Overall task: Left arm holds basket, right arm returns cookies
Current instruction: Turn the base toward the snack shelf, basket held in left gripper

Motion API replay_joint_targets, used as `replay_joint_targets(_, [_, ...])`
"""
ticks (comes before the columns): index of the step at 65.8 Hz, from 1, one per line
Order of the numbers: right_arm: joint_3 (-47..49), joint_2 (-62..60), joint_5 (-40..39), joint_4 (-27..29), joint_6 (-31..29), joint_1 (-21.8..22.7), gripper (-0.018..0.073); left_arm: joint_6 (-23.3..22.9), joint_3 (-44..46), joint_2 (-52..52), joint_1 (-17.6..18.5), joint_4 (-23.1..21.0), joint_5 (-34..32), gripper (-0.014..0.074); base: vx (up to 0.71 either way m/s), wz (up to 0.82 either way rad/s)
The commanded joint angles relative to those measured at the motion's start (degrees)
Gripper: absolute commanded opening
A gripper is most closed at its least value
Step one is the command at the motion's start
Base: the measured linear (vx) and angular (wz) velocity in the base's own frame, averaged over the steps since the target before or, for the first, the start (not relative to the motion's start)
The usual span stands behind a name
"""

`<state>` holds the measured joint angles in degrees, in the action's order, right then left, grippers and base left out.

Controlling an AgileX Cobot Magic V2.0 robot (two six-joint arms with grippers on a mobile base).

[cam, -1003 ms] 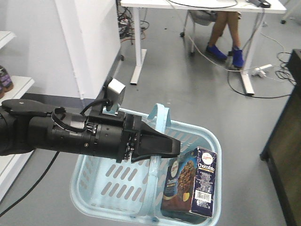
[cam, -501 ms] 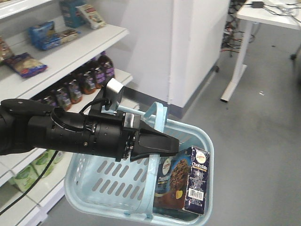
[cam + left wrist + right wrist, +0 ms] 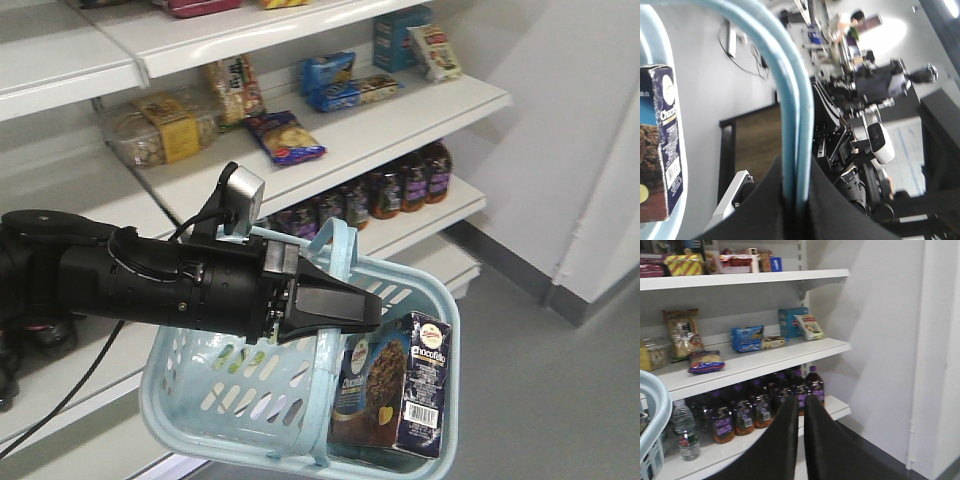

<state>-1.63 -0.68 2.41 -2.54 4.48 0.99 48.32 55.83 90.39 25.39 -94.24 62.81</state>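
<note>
Stocked shelves point(image 3: 330, 135) fill the background. Left gripper point(image 3: 368, 312) clenched on both handles point(image 3: 790, 100) of basket point(image 3: 190, 405); cookies point(image 3: 395, 385) upright inside, beyond the handles. Right gripper point(image 3: 801, 440) fingers nearly together, empty.

1. The basket point(image 3: 150, 405) was light blue with slotted sides; its handles point(image 3: 340, 240) were a slightly deeper blue.
2. The cookies point(image 3: 400, 390) box was dark navy, picturing brown chocolate-chip cookies, with white lettering, a red oval logo and a white barcode panel.
3. The left arm point(image 3: 130, 285) was black; its camera point(image 3: 243, 190) was silver-grey.
4. The right gripper point(image 3: 801, 400) was black.
5. The shelves point(image 3: 430, 100) were white; the bottles point(image 3: 400, 190) were dark with purple labels.
</note>
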Motion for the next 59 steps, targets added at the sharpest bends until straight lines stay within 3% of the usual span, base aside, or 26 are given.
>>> replay_joint_targets(1, [-1.03,-0.48,-4.17,-0.33,0.07,0.2,-0.0006,0.86,1.86,-2.81,0.29,-7.7,3.55,-0.0006,0.18,0.71])
replay_joint_targets(20, [-1.03,-0.48,-4.22,-0.33,0.07,0.2,-0.0006,0.86,1.86,-2.81,0.29,-7.7,3.55,-0.0006,0.17,0.61])
replay_joint_targets(59, [-1.03,-0.48,-4.22,-0.33,0.07,0.2,-0.0006,0.86,1.86,-2.81,0.29,-7.7,3.55,-0.0006,0.15,0.38])
